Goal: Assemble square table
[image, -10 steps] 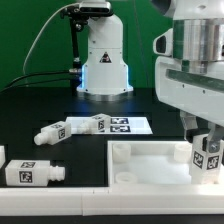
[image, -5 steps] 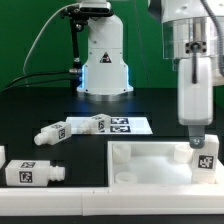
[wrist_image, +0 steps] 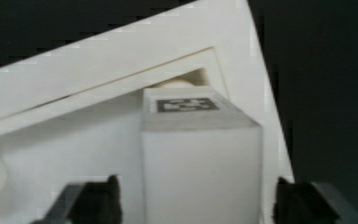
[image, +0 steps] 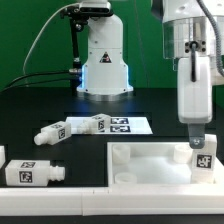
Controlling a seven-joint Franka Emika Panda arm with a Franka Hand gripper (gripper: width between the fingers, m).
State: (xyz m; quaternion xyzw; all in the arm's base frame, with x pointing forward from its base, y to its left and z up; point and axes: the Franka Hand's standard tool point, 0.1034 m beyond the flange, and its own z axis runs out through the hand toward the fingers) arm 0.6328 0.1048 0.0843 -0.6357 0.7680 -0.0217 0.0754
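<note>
Exterior view: one square panel [image: 150, 160] lay on the tabletop [image: 40, 105]. Of four legs, three lay loose toward the exterior view's left: the front leg [image: 30, 172], the middle leg [image: 52, 132] and the back leg [image: 90, 124]. The upright leg [image: 206, 158] stood in the panel's right corner. The arm [image: 195, 80] hung vertical, with the tool [image: 198, 142] at that leg's top.

Wrist view: the tool [wrist_image: 194, 198] had its fingers [wrist_image: 91, 198] either side of the upright leg [wrist_image: 202, 150] in the square panel [wrist_image: 87, 90] corner. They were opening and did not clamp it.

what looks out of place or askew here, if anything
Nothing stands out. Three loose legs lie scattered on their sides; the fourth leg stands upright in the square panel's corner, under the open end effector.
</note>
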